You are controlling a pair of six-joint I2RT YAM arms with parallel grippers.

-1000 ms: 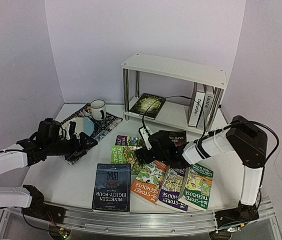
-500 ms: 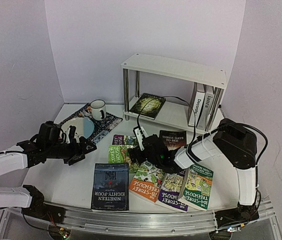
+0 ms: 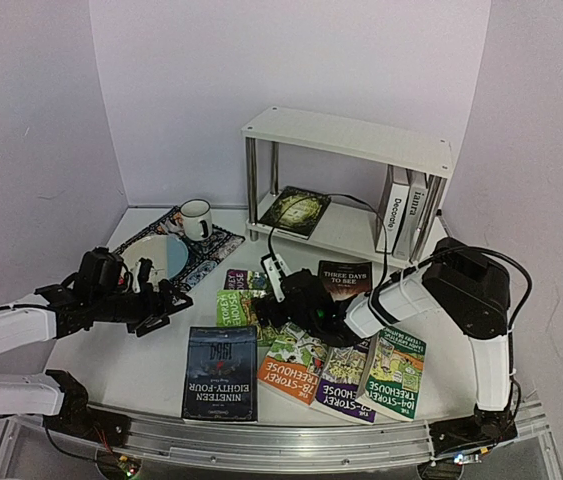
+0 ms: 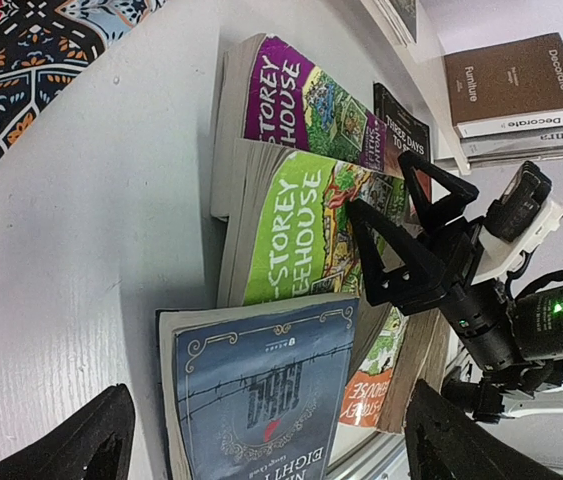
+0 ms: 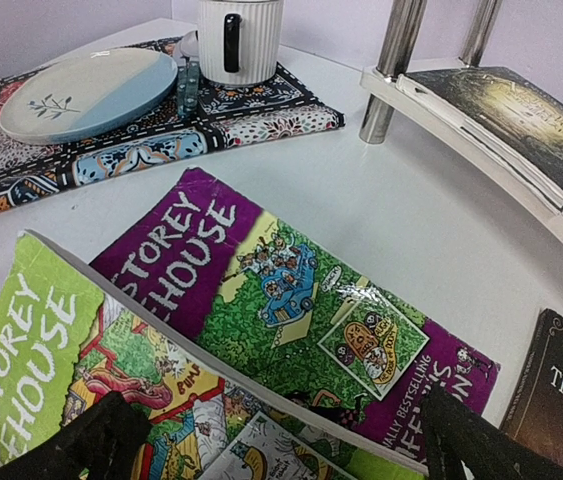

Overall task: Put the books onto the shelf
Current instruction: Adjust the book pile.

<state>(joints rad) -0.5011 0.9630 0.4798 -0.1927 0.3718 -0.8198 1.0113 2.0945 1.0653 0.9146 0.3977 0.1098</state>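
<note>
Lilac walls back a white table (image 3: pixel 131 360) where most books (image 3: pixel 306 365) lie flat before the shelf (image 3: pixel 346 140) (a few sit on its lower board). Both gape wide, empty: right pincer (image 3: pixel 261 318) over the green book (image 3: pixel 233 308), left pincer (image 3: pixel 156 303) near the placemat (image 3: pixel 211 250).

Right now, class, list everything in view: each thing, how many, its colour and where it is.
White two-tier shelf with metal legs: one, back right of the white table.
Books on the shelf: three; one dark, flat on the lower board; two white-spined, upright at its right end.
Paperback books on the table: seven; dark blue, bright green, two purple, orange, green-and-white, black; before the shelf.
Patterned placemat: one, dark multicoloured, back left.
Cream and pale blue plate: one, on the placemat.
White ribbed mug: one, black handle, on the placemat.
Left pincer: black, open, by the placemat.
Right pincer: black, open, above the bright green book.
</note>
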